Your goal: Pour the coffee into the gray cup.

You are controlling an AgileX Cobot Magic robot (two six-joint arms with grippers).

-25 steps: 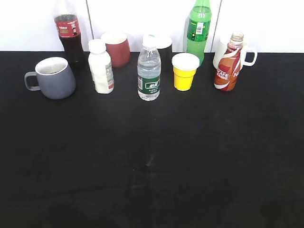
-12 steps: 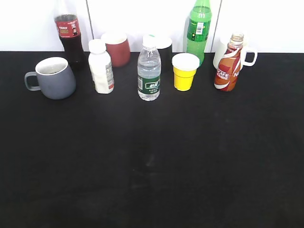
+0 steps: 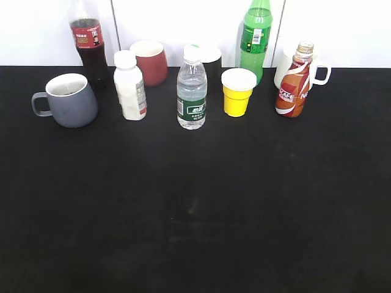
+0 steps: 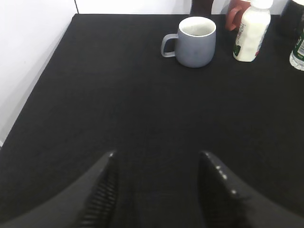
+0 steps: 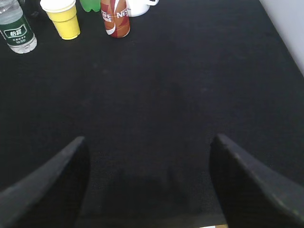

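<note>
- Black tabletop (image 3: 195,213) against a white wall carries a back row of drinks and cups, its front half bare, probably as working room.
- Rounded blue-gray mug (image 3: 68,101), far left, upright, mouth ready for pouring.
- Curvy red-brown coffee bottle (image 3: 294,82), far right, reads "CAFE".
- Left tool (image 4: 159,190) and right tool (image 5: 149,183): spread, empty.

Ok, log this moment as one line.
stage: pre-grasp | red-brown coffee bottle: upright, far right, untouched | blue-gray mug: upright, far left | left gripper: open | right gripper: open
</note>
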